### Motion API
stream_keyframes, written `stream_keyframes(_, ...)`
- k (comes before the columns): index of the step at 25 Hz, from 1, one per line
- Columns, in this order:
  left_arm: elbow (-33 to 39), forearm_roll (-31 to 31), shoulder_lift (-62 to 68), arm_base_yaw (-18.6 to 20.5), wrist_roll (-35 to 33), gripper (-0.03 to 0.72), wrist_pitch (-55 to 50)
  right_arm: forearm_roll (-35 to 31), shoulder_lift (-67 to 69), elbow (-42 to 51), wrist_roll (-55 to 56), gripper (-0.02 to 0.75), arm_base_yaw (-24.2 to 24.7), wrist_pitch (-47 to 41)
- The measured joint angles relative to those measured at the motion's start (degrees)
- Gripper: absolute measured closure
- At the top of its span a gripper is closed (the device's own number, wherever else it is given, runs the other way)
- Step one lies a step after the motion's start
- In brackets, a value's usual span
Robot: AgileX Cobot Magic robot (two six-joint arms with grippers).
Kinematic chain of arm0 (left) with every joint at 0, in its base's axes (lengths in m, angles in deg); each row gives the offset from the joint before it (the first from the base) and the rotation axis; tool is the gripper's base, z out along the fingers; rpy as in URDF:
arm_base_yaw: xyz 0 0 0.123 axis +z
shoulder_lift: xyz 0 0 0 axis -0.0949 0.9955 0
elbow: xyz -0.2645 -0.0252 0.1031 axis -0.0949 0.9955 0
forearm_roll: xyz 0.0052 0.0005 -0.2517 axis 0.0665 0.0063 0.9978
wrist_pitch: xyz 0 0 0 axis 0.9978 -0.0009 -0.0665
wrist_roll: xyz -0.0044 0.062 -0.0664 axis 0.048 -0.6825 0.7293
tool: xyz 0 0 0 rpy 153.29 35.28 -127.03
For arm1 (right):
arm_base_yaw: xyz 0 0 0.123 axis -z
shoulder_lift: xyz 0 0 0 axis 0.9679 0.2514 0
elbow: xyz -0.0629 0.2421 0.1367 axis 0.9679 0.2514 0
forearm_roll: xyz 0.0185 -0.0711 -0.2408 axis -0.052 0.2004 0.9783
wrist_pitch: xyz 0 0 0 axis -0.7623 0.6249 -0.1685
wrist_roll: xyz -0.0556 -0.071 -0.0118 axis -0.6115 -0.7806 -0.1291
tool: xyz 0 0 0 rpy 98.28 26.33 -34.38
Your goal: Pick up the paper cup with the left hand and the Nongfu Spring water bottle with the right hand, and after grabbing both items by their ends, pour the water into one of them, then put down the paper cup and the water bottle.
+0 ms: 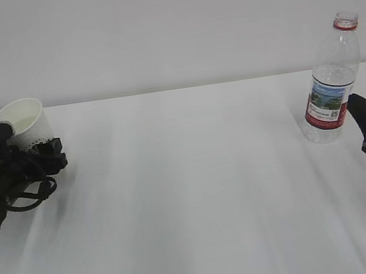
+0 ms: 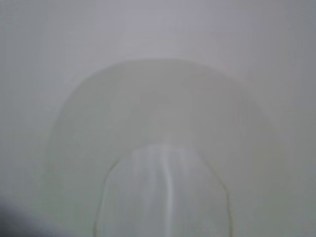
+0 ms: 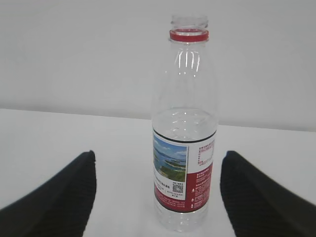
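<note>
The paper cup [image 1: 24,121], white with a cream inside, is tilted at the far left, its mouth facing up and left. My left gripper [image 1: 25,143] is shut on its lower part. In the left wrist view the paper cup [image 2: 163,123] is a pale blur filling the frame, and no fingers show. The Nongfu Spring water bottle [image 1: 330,84] stands upright and capless at the far right; clear water seems to reach just above its label. My right gripper [image 1: 364,120] is open just right of it. In the right wrist view the water bottle [image 3: 183,148] stands a little beyond the open right gripper [image 3: 159,155], untouched.
A white table [image 1: 191,197] stretches between the two arms, with a plain white wall behind it. Black cables [image 1: 28,194] loop under the left arm.
</note>
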Motion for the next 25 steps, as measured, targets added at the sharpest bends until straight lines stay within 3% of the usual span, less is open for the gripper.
stream_keyframes(8,-0.45,-0.21,0.00,0.00,0.00,0.046,-2.27,0.00,0.00,0.00,0.00,0.149,0.00,0.00)
stream_keyframes(25,1.96,-0.55,-4.37,0.00,-0.02,0.036,-8.21,0.00,0.00,0.00,0.17,0.149,0.00,0.00)
